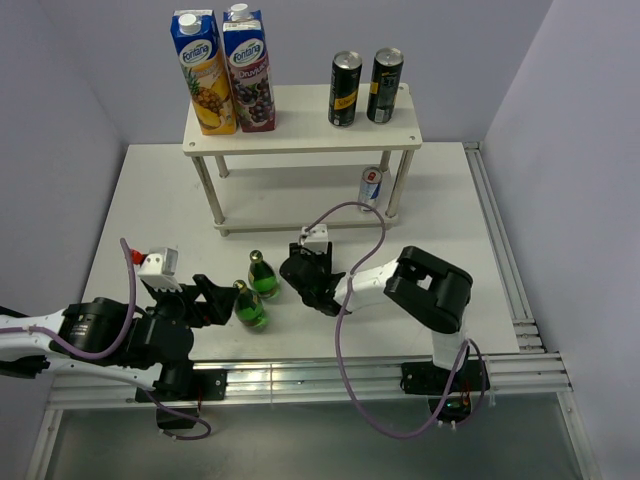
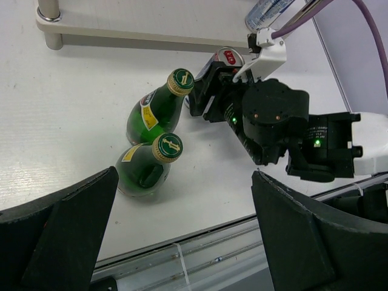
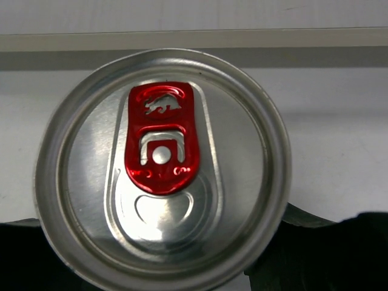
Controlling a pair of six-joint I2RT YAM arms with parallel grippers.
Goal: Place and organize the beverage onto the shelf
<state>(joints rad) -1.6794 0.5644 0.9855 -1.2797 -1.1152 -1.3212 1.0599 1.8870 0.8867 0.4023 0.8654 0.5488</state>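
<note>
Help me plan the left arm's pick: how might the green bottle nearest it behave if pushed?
The green bottle looks like smooth glass: probably rigid, heavyish and slippery. Standing upright and tapering upward, it may tip if pushed high. The second bottle stands close beside it and could get knocked.

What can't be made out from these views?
Right wrist view: only the lid of the can shows; its label is hidden below, and the fingers are cut off by the bottom edge, so grip is unclear.
Top view: the right hand covers that can.
Left wrist view: the other silver can is cut off by the top edge.
</note>
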